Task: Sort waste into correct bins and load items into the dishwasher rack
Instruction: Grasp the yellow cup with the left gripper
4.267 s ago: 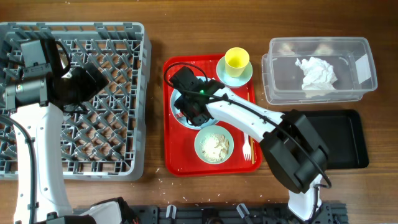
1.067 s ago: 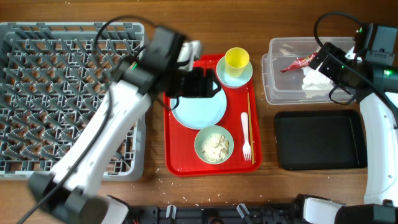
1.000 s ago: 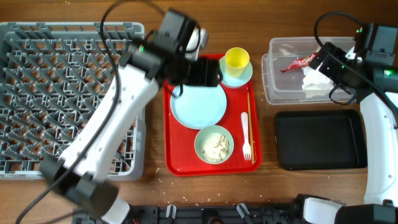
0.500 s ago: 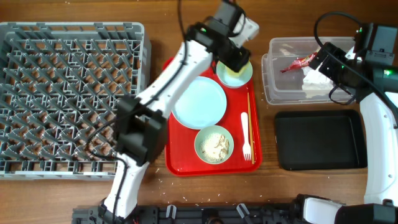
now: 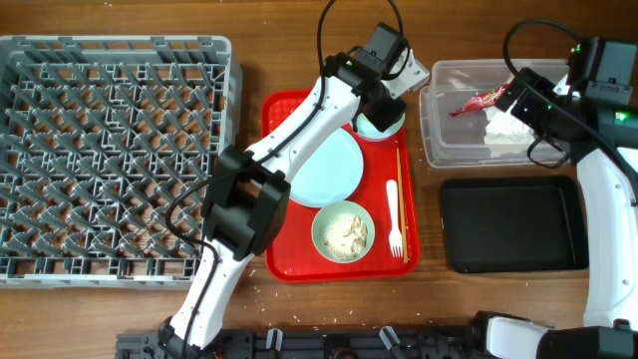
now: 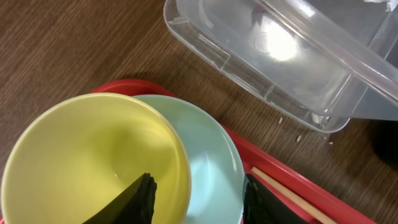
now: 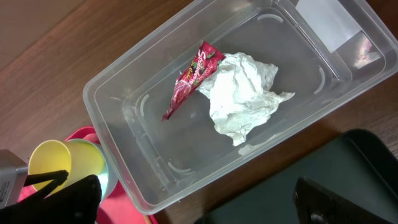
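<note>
Overhead hides the yellow cup (image 6: 81,155); wrist cam shows my left gripper (image 6: 198,198) spread astride its rim, right gripper (image 7: 193,196) splayed too.

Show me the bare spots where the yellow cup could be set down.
The grey rack is bare across its whole grid. The black tray is empty too. Bare wood runs between rack and red tray. Crowded: the red tray, under plate, bowl, fork and left arm.

No writing can be read anywhere; the red foil wrapper (image 7: 194,78), lying in the clear tub (image 7: 149,134), carries pale lettering along its length, too small and creased to make out; the tub's white label (image 7: 328,23) looks blank.
</note>
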### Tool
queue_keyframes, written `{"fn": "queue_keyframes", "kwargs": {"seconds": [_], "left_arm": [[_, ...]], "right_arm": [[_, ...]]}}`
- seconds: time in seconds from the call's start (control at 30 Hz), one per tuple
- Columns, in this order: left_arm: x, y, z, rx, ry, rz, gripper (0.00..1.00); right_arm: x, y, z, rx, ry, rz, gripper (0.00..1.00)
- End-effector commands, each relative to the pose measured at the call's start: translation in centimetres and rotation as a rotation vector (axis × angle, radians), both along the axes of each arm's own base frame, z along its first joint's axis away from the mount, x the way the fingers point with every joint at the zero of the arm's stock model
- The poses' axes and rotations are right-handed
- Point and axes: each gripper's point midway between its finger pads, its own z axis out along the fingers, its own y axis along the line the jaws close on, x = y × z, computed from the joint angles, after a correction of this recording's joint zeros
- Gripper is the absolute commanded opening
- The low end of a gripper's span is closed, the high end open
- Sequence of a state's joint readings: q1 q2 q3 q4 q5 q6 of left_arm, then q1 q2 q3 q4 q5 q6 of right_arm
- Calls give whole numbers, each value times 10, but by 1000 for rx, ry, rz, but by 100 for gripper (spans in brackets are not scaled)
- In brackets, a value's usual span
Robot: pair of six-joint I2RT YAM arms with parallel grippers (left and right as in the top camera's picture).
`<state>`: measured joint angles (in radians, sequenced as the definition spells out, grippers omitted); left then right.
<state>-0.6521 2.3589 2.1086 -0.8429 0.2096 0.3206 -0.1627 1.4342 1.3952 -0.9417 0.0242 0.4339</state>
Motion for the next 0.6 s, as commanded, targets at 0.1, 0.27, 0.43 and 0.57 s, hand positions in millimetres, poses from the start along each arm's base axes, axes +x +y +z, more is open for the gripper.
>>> {"fn": "queue_keyframes", "kwargs": {"seconds": [0.1,0.27,0.43,0.57], "left_arm": [[-5,-1,-9,15,27,7,22],[-11,4,-13,37,55,6,19],[-17,10,-16,58,83,8,4],[-16,9,-9,39,97,60,4]], "right_arm": [[3,-2,5,-7,-14,-15,100],[3,-2,5,-7,-15,-16,100],[3,-2,5,-7,-15,-15,100],[3,-2,5,-7,-15,-15,100]]}}
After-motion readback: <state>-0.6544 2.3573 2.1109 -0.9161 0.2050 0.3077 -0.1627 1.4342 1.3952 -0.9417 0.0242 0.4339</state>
